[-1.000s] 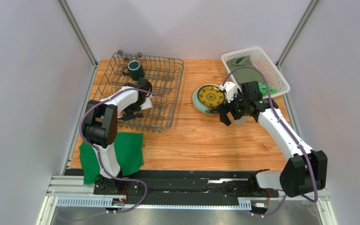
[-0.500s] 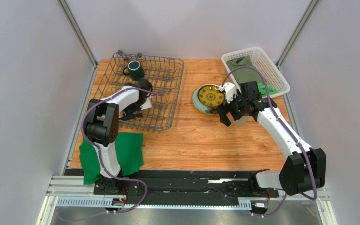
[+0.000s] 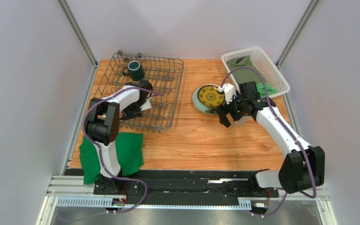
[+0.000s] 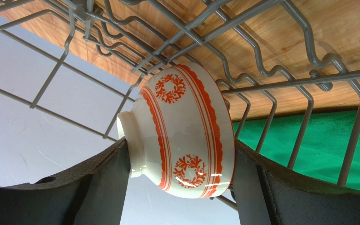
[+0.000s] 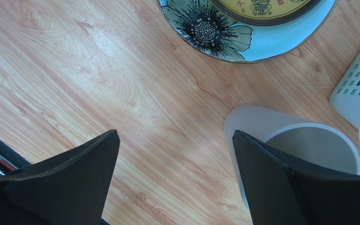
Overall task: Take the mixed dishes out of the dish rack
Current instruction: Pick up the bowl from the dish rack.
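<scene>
In the left wrist view, my left gripper [image 4: 182, 147] has its fingers pressed against the foot and rim of the small red-and-white patterned bowl [image 4: 182, 131], which lies on its side inside the dish rack [image 4: 280, 82]. From above, that gripper [image 3: 137, 105] sits in the near half of the rack [image 3: 163, 75], and a dark green mug [image 3: 135, 69] stands at the far end. My right gripper [image 5: 175, 136] hangs open over bare wood, its right finger beside the beige cup [image 5: 271, 126]. The yellow plate [image 3: 210, 96] rests on the teal plate [image 3: 197, 104] just left of the right gripper [image 3: 231, 115].
A white lattice basket [image 3: 276, 70] holding green cloths stands at the far right, close behind the cup [image 3: 243, 119]. A green cloth [image 3: 125, 150] lies at the table's near left, just in front of the rack. Grey walls enclose the table.
My left gripper's fingers have closed in onto the bowl. The right arm has shifted slightly, with its fingers still wide apart.
</scene>
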You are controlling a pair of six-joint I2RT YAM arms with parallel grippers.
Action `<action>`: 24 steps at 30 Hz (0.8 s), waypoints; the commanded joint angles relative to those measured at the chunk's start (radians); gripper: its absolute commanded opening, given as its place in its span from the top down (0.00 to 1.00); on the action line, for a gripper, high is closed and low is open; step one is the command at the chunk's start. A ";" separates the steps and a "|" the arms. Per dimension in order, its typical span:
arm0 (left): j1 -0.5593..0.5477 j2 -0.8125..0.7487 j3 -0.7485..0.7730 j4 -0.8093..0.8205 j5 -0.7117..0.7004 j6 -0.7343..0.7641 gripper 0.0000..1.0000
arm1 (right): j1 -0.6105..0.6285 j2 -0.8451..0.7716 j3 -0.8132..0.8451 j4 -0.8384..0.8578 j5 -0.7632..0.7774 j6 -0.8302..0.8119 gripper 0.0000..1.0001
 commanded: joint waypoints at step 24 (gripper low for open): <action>0.004 -0.062 0.155 -0.116 0.014 -0.013 1.00 | 0.005 0.039 0.021 -0.009 0.015 -0.021 0.01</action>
